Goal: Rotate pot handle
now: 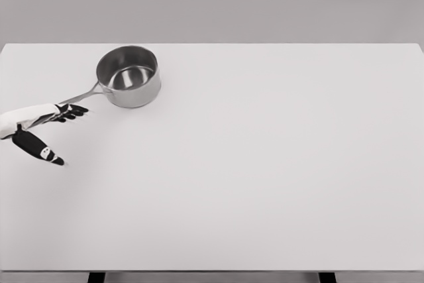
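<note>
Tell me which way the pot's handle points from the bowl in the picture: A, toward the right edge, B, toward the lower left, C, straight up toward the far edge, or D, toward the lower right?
B: the handle runs from the pot down and left toward the left hand at the table's left edge.

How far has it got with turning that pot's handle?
The left hand has reached the handle, fingers lying along its end, thumb spread below; a firm grip isn't clear. The pot sits upright with the handle pointing lower left. The turning itself looks left to do.
</note>
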`<control>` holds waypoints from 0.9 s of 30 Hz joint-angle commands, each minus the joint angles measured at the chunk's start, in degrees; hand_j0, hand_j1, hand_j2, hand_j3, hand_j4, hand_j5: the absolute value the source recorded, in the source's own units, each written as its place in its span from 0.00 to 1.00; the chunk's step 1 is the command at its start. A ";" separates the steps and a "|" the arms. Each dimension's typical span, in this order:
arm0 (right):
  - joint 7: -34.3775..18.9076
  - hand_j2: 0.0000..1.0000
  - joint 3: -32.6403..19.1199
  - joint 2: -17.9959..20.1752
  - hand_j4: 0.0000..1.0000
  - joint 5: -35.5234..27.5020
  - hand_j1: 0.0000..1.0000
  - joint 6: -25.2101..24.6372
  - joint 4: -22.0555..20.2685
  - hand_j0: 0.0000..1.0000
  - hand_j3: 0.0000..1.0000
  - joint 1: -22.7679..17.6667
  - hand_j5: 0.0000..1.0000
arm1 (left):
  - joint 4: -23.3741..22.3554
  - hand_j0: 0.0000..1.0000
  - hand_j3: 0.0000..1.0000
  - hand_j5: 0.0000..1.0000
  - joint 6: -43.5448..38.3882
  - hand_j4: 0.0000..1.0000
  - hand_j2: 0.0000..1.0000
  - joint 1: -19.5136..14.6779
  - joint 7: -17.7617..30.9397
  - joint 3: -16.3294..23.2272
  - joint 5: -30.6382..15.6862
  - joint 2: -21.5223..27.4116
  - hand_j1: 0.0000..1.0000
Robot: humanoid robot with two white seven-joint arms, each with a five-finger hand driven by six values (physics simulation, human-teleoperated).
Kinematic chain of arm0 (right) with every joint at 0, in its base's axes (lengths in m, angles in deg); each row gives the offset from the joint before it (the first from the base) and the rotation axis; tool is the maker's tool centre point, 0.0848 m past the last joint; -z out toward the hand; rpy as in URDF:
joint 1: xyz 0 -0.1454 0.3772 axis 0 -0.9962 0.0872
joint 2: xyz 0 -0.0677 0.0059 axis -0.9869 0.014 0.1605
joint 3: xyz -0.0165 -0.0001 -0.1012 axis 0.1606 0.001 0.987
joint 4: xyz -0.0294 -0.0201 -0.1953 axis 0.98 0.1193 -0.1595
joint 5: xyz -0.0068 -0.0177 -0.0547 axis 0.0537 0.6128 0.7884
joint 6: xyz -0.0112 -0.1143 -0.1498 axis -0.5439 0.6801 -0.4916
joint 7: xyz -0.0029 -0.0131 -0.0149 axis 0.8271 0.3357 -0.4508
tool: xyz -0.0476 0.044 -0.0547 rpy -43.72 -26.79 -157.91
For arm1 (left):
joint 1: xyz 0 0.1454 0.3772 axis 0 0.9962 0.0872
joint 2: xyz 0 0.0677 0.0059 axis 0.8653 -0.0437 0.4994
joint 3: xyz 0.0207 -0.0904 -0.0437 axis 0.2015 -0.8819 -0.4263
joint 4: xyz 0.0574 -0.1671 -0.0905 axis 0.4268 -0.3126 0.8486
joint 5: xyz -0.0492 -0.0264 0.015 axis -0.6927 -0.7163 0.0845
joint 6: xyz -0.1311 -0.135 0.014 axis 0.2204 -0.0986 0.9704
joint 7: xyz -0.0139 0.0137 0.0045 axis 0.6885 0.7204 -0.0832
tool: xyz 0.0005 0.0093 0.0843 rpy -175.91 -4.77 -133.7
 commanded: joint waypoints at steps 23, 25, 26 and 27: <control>-0.01 1.00 0.00 0.00 1.00 0.00 1.00 0.00 -0.01 1.00 1.00 0.00 1.00 | -7.05 1.00 1.00 1.00 0.05 1.00 1.00 -1.76 -0.01 -2.07 3.23 -0.89 1.00; -0.01 1.00 0.00 0.00 1.00 0.00 1.00 0.00 -0.01 1.00 1.00 0.00 1.00 | -7.57 1.00 1.00 1.00 0.05 1.00 1.00 -1.84 -0.01 -1.98 3.85 -0.98 1.00; -0.01 1.00 0.00 0.00 1.00 0.00 1.00 0.00 -0.01 1.00 1.00 0.00 1.00 | -7.58 1.00 1.00 1.00 0.05 1.00 1.00 -2.02 -0.01 -2.07 4.46 -1.07 1.00; -0.01 1.00 0.00 0.00 1.00 0.00 1.00 0.00 0.08 1.00 1.00 0.00 1.00 | -8.19 1.00 1.00 1.00 0.05 1.00 1.00 -2.64 -0.01 -2.07 5.52 -2.12 1.00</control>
